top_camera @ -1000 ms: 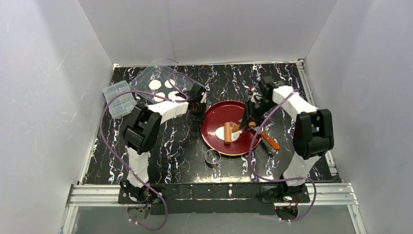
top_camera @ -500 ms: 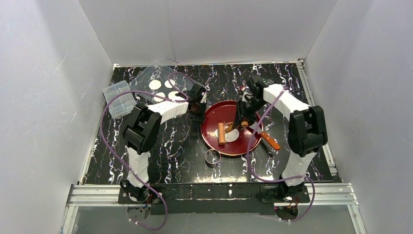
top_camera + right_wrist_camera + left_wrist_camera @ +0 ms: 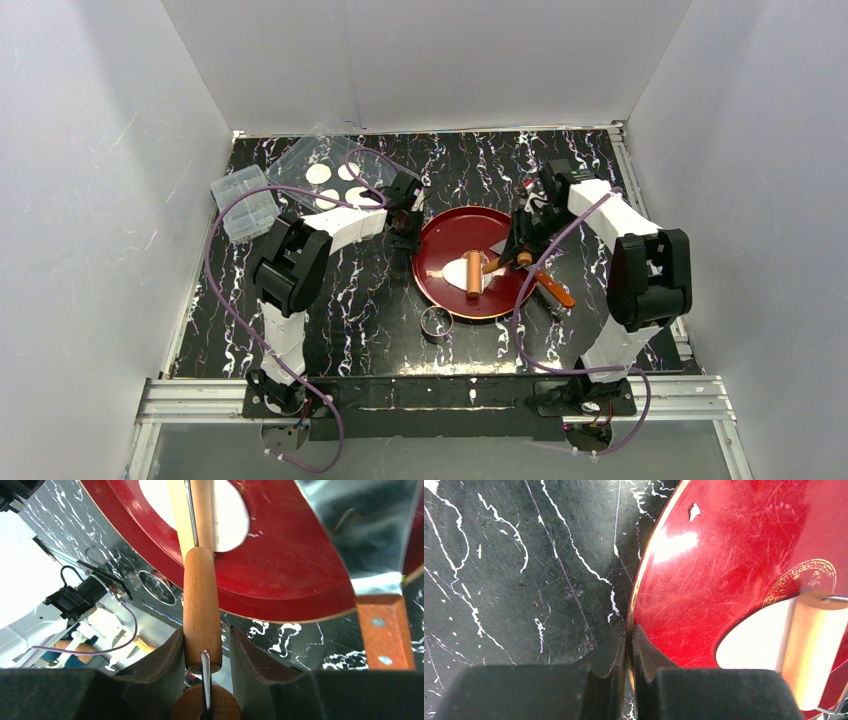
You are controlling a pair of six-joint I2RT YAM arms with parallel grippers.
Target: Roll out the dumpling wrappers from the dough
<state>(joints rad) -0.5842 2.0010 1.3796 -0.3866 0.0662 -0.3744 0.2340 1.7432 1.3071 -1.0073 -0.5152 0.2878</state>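
The dough [image 3: 457,270] is a flattened white patch on the red plate [image 3: 450,235]. A wooden rolling pin [image 3: 473,273] lies across it. My right gripper [image 3: 517,255] is shut on the pin's handle [image 3: 201,615], with the dough [image 3: 231,515] beyond the roller. My left gripper [image 3: 405,226] is shut on the plate's left rim [image 3: 640,590]; the dough [image 3: 751,642] and roller [image 3: 811,650] show at the right there. Several round white wrappers [image 3: 318,174] lie on a clear lid at the back left.
A small metal ring [image 3: 435,322] sits in front of the plate and also shows in the right wrist view [image 3: 156,586]. A metal scraper with an orange handle [image 3: 552,288] lies with its blade on the right part of the plate. A clear plastic box [image 3: 244,204] stands at the left.
My right gripper pushed the rolling pin left over the dough, then drew it back to the right. The left gripper has kept still on the rim.
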